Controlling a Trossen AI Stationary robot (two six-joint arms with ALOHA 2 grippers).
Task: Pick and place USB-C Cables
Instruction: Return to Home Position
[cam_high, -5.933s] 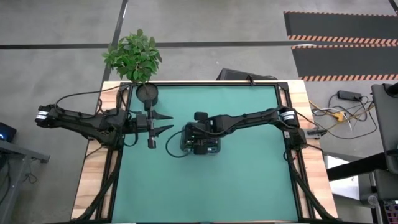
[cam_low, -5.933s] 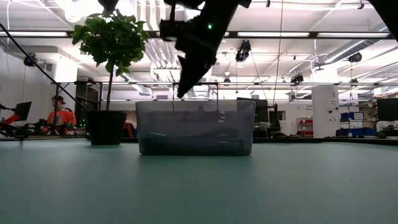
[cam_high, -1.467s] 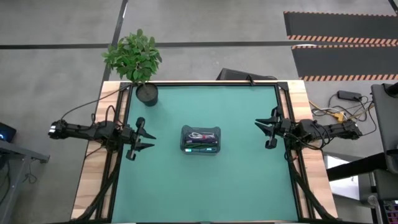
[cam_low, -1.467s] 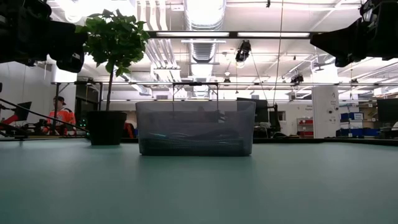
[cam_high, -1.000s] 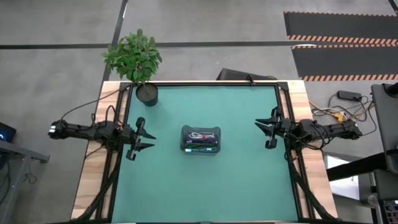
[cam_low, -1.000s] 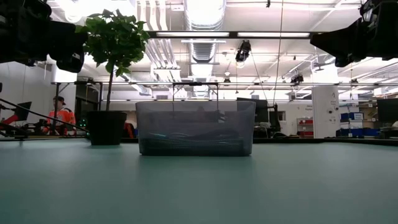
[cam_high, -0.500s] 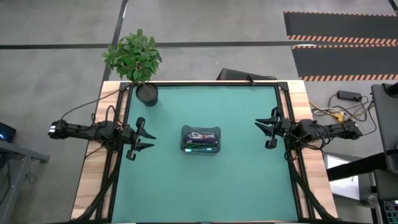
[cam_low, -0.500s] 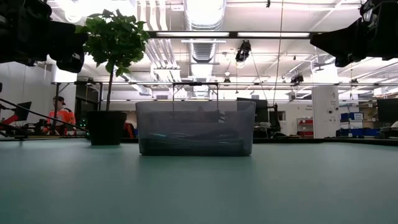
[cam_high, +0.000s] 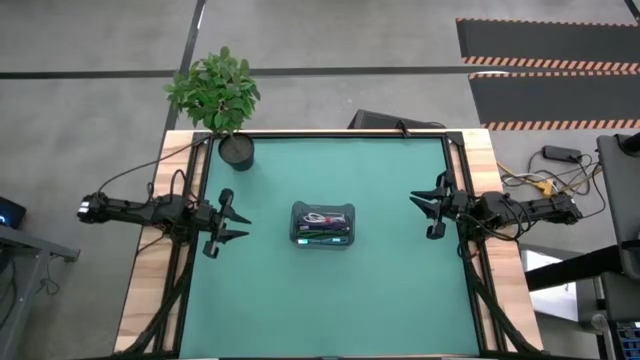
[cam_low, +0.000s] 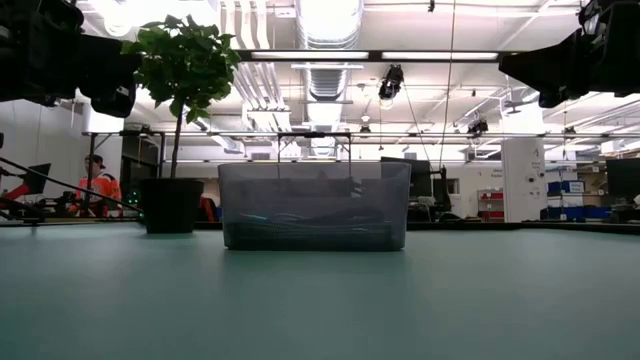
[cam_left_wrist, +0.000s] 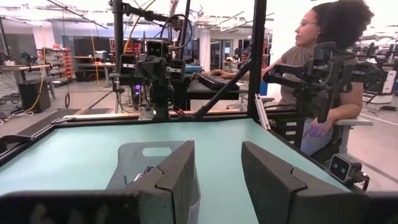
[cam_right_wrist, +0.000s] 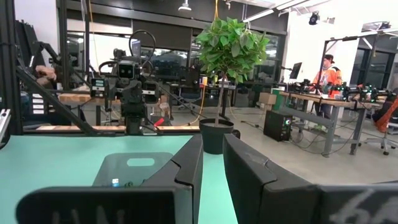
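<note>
Though seemingly finished, warrants caution. Records USB-C Cables (cam_high: 322, 223) heaped inside container (cam_high: 294, 226) at tabletop (cam_high: 400, 290) centre; left arm (cam_high: 150, 210) parked at 9 o'clock, right arm (cam_high: 520, 210) at 3 o'clock, jaws parted and empty on both. Likely hazards: careless inward sweep tipping container, springy coils escaping.

from above, the cables (cam_high: 320, 220) in the container (cam_high: 350, 226) are small but can partly be told apart by colour. in the low view its tinted wall shows them only as dark blurred shapes, colours past telling.
</note>
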